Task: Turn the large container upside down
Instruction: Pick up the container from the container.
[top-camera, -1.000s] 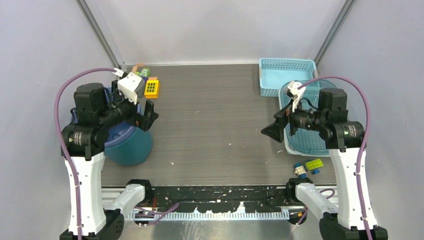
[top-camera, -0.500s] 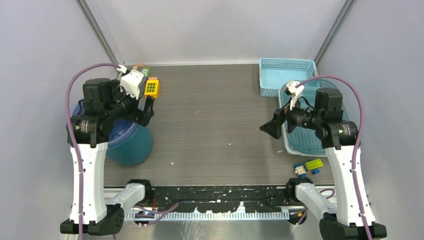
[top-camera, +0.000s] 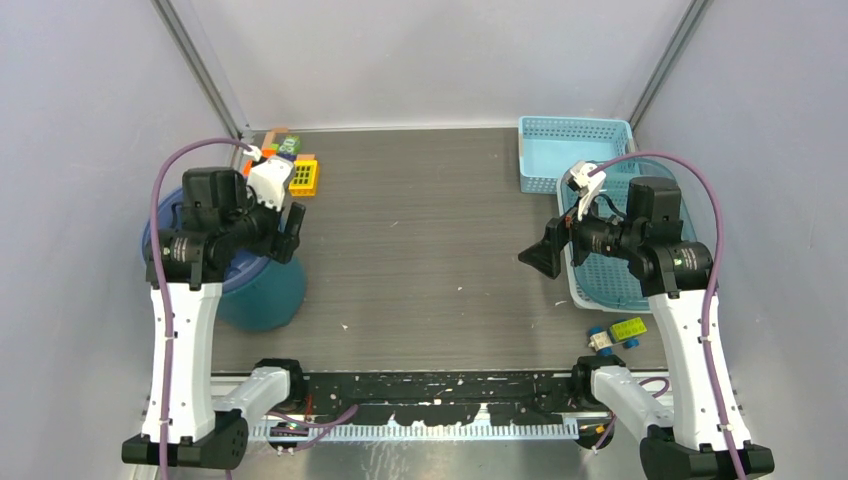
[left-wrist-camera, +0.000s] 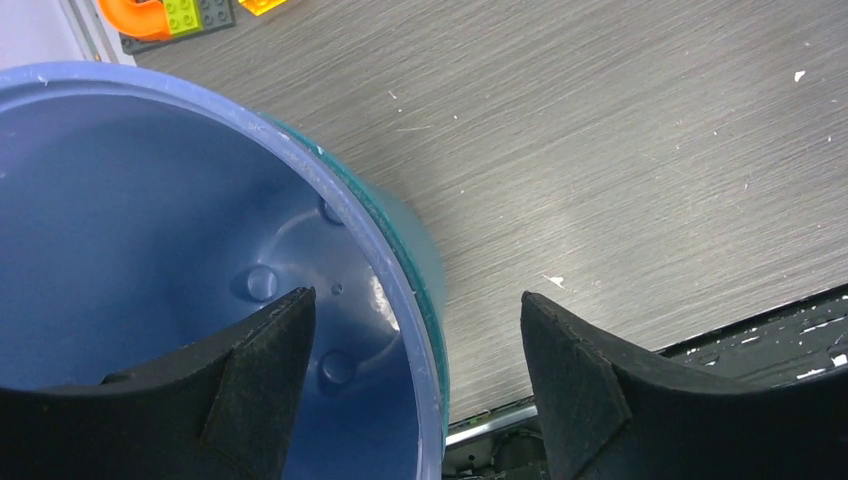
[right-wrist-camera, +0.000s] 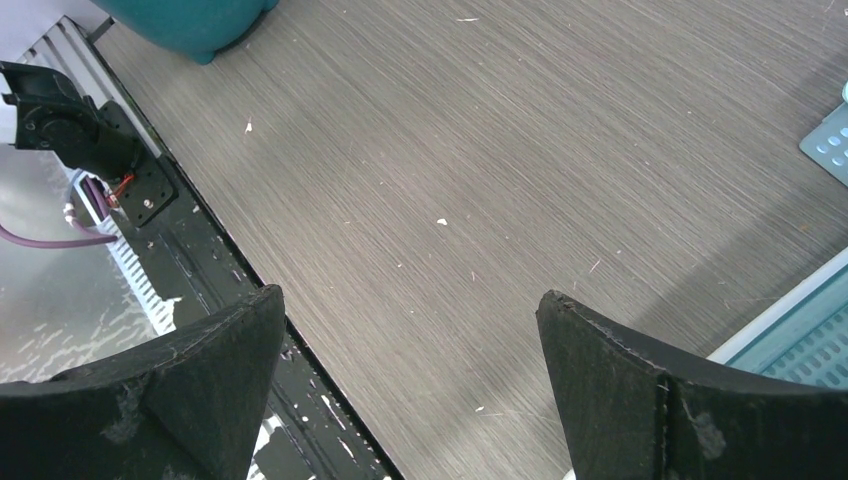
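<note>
The large container (top-camera: 262, 297) is a teal bucket with a blue inside, standing upright at the near left of the table. In the left wrist view its rim (left-wrist-camera: 335, 205) runs between my fingers and its blue floor (left-wrist-camera: 150, 250) shows. My left gripper (top-camera: 289, 228) (left-wrist-camera: 416, 295) is open and straddles that rim, one finger (left-wrist-camera: 265, 370) inside the bucket and the other (left-wrist-camera: 580, 380) outside over the table, neither touching the wall. My right gripper (top-camera: 546, 259) (right-wrist-camera: 410, 292) hangs open over bare table with nothing between its fingers; the bucket's base (right-wrist-camera: 190, 20) shows far off.
Two light blue baskets (top-camera: 575, 150) (top-camera: 612, 285) sit at the right, the nearer one under my right arm. Toy bricks (top-camera: 303, 177) (left-wrist-camera: 165, 15) lie behind the bucket at the back left. A small toy car (top-camera: 620, 333) rests near the right front edge.
My left arm has come down over the bucket, bringing its gripper astride the rim, and its jaws have narrowed a little. The right arm has barely moved.
</note>
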